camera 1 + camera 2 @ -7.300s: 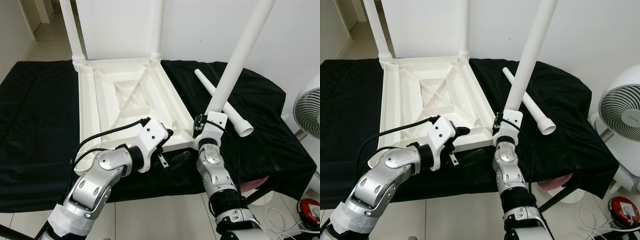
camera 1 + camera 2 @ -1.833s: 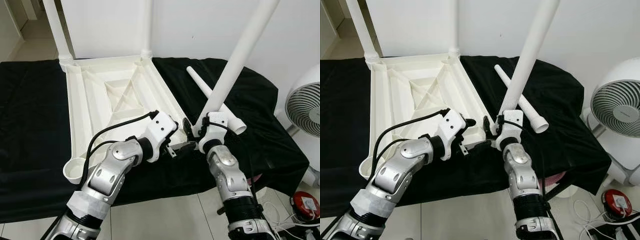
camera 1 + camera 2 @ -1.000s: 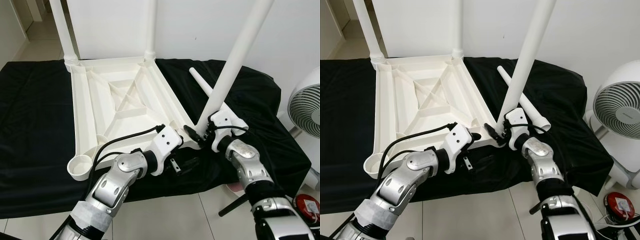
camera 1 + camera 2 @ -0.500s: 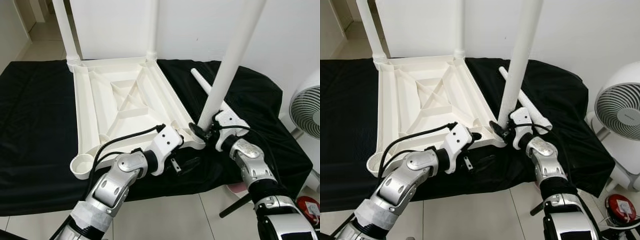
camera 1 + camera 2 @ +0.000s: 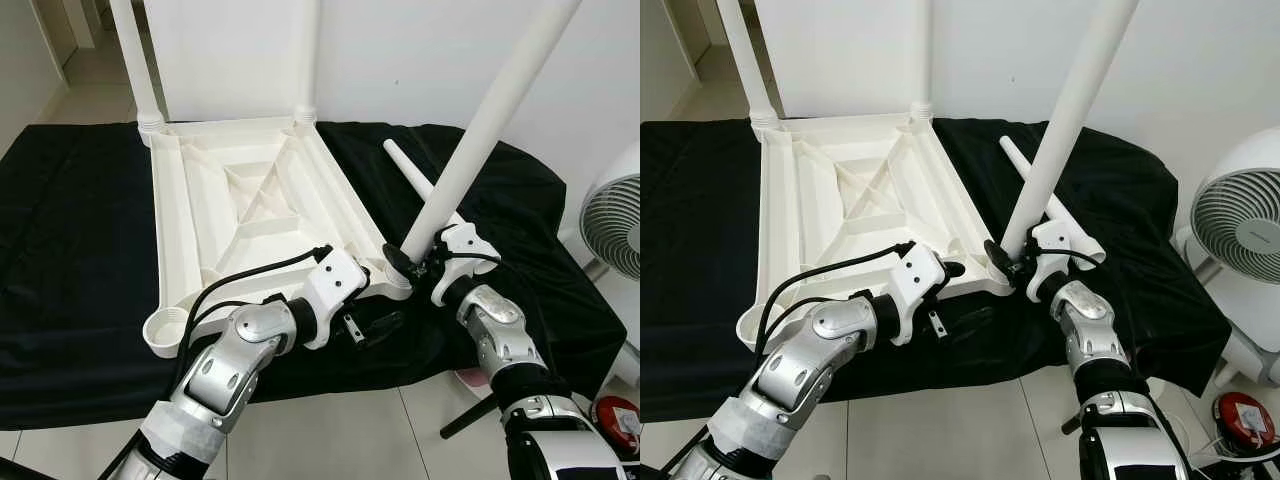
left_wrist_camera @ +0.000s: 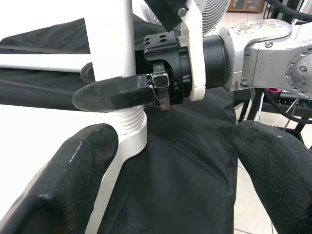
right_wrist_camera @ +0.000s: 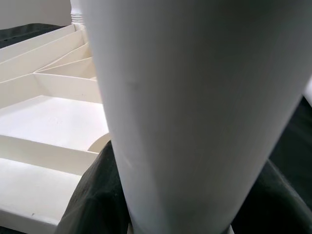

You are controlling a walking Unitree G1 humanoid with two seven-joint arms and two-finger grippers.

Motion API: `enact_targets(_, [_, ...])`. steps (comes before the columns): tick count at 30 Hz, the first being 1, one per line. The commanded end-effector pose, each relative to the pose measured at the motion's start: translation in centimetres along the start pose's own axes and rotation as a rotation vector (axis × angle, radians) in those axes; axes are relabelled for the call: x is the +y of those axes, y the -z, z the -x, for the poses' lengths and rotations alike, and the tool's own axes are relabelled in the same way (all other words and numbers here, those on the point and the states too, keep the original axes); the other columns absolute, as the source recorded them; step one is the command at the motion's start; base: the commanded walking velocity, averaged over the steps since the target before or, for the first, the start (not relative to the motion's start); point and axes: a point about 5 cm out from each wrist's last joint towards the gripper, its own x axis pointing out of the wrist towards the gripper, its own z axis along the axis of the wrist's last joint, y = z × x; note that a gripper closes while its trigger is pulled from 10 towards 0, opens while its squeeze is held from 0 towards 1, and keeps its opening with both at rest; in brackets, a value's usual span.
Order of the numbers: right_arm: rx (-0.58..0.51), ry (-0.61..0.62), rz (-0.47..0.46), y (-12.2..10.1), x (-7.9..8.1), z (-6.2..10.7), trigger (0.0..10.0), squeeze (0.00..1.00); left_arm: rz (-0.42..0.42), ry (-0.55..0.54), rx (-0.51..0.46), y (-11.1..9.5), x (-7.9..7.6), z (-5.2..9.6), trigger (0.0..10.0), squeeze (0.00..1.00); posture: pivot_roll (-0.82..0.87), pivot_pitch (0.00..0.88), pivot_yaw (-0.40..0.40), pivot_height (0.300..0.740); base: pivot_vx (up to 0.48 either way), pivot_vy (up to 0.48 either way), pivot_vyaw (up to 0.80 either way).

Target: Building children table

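L gripper [image 5: 372, 327] sits at the near edge of the black-draped surface [image 5: 80, 250], just off the near right corner of the upside-down white tabletop [image 5: 250, 215]. Its fingers [image 6: 73, 175] are spread wide w/ nothing between them but cloth; in the L wrist view the corner socket [image 6: 127, 127] sits just beside one pad.

R gripper [image 5: 408, 268] is at that same near right corner, clamped round the bottom end of a long white leg [image 5: 480, 135]. The leg's threaded foot meets the corner socket; the leg leans up and away to the right, not upright. In the R wrist view the leg [image 7: 195, 112] takes up most of the frame, w/ the tabletop's ribbed underside [image 7: 44, 102] beside it.

Near left corner of the tabletop has an open round socket [image 5: 163, 331], no leg in it. Behind the R gripper a spare leg [image 5: 425, 188] lies flat on the cloth, right of the tabletop, running diagonally toward the far left.

Far edge: two legs stand upright in the far corners, far left leg [image 5: 138, 70] and far right leg [image 5: 306, 60], against a white wall. A white fan [image 5: 1243, 235] is off the right edge of the surface; a red item [image 5: 1244, 420] is on the floor near it.
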Motion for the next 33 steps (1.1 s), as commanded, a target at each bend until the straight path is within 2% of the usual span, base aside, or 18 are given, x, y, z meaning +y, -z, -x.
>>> enact_targets(1, [0.106, 0.044, -0.118, 2.7, 0.1, 0.8, 10.0, 0.00, -0.009, 0.004, 0.003, -0.2, 0.0, -0.1, 10.0, 0.00, -0.09, 0.000, -0.026, 0.740, 0.000, 0.000, 0.00])
enact_targets(6, [0.111, 0.055, -0.125, 2.6, 0.2, 0.4, 10.0, 0.00, -0.007, 0.005, 0.003, -0.2, -0.1, -0.1, 10.0, 0.00, -0.09, 0.000, -0.026, 0.740, 0.000, 0.000, 0.00])
enact_targets(12, [0.120, 0.101, -0.186, 3.0, 0.7, -0.2, 10.0, 0.00, -0.003, 0.000, 0.002, -0.3, -0.1, 0.0, 10.0, 0.00, -0.09, 0.000, -0.031, 0.740, 0.000, 0.000, 0.00])
enact_targets(21, [0.105, 0.129, -0.119, 3.4, 2.0, 0.0, 10.0, 0.00, 0.005, -0.007, 0.005, -0.3, -0.2, 0.2, 10.0, 0.00, -0.09, 0.000, -0.035, 0.740, 0.000, 0.000, 0.00])
enact_targets(24, [0.054, 0.226, -0.145, 2.8, 2.9, -0.5, 10.0, 0.00, 0.006, -0.006, 0.005, -0.2, -0.2, 0.2, 10.0, 0.00, -0.09, 0.000, -0.040, 0.740, 0.000, 0.000, 0.00])
enact_targets(26, [0.054, 0.226, -0.145, 2.8, 2.9, -0.5, 10.0, 0.00, 0.006, -0.006, 0.005, -0.2, -0.2, 0.2, 10.0, 0.00, -0.09, 0.000, -0.040, 0.740, 0.000, 0.000, 0.00])
enact_targets(28, [0.044, 0.330, -0.165, 2.6, 3.4, -0.8, 10.0, 0.00, 0.007, -0.004, 0.004, -0.2, -0.2, 0.1, 10.0, 0.00, -0.10, 0.000, -0.038, 0.740, 0.000, 0.000, 0.00])
enact_targets(31, [0.046, 0.392, -0.164, 2.5, 3.7, -1.0, 10.0, 0.00, 0.008, -0.003, 0.004, -0.2, -0.2, 0.1, 10.0, 0.00, -0.10, 0.000, -0.038, 0.740, 0.000, 0.000, 0.00])
enact_targets(33, [0.040, 0.509, -0.172, 2.3, 4.6, -1.3, 10.0, 0.00, 0.008, 0.001, 0.002, -0.2, -0.3, 0.0, 10.0, 0.00, -0.10, 0.000, -0.036, 0.740, 0.000, 0.000, 0.00])
